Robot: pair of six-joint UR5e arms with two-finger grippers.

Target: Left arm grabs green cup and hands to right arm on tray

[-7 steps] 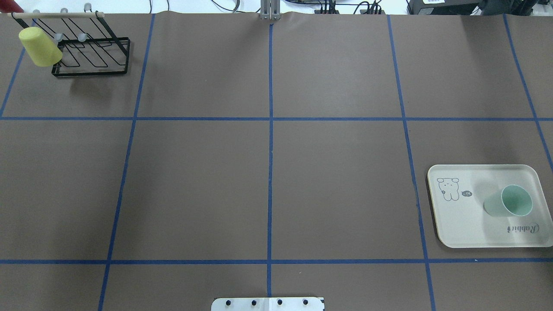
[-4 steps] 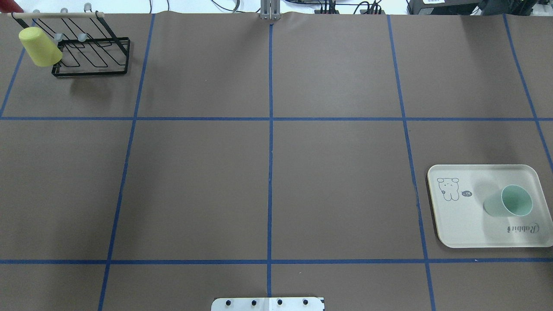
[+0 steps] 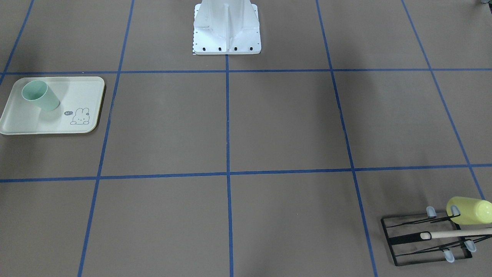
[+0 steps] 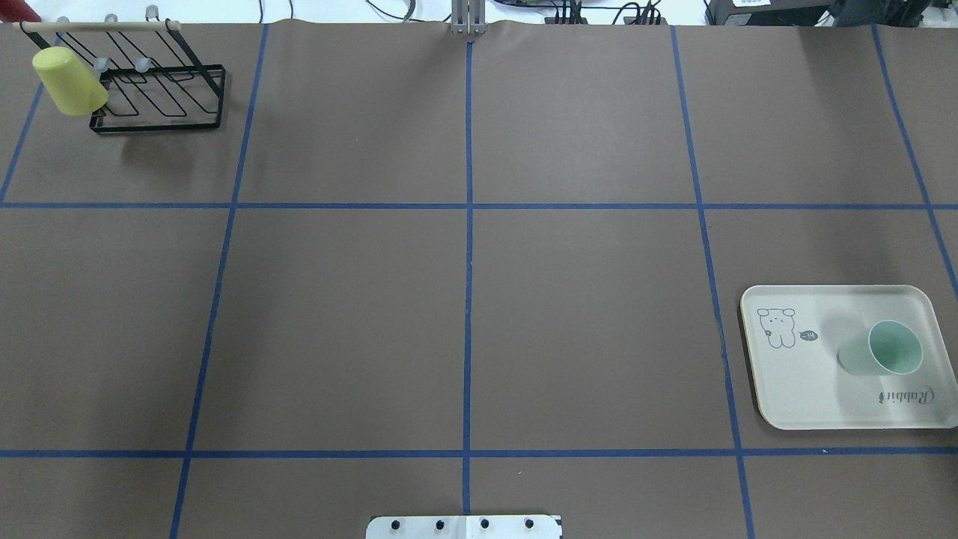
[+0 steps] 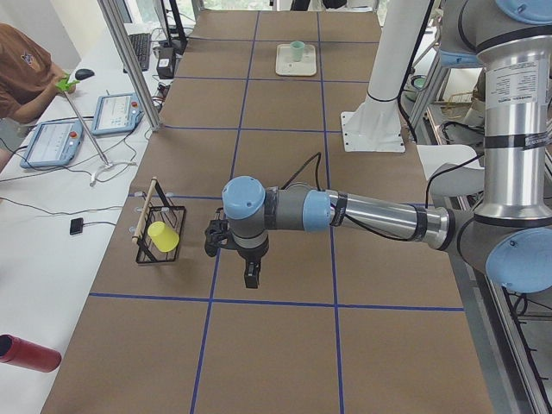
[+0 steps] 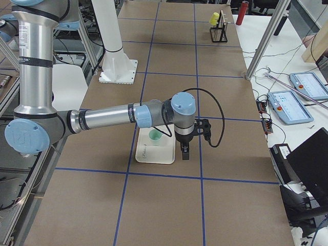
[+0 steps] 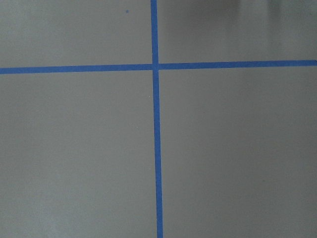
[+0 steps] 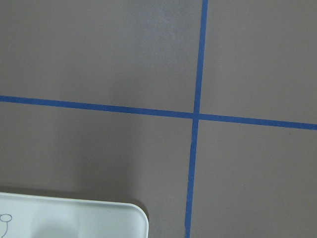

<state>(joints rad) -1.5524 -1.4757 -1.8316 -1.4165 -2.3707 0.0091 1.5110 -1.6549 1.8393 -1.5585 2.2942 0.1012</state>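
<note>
The green cup [image 4: 883, 350] stands mouth up on the cream tray [image 4: 793, 389] at the table's right side; both also show in the front view, the cup [image 3: 38, 96] on the tray [image 3: 23, 123]. The right gripper [image 6: 185, 152] shows only in the exterior right view. It hangs above the table beside the tray [image 6: 154, 154], apart from the cup [image 6: 155, 137]. The left gripper [image 5: 252, 276] shows only in the exterior left view, above the table near the black rack. I cannot tell whether either gripper is open or shut. A tray corner [image 8: 74, 220] shows in the right wrist view.
A yellow cup [image 4: 69, 81] hangs on the black wire rack [image 4: 161, 101] at the far left corner. The robot's white base plate [image 4: 464, 526] is at the near middle edge. Blue tape lines divide the brown table. An operator sits beyond the far side, towards the tray's end.
</note>
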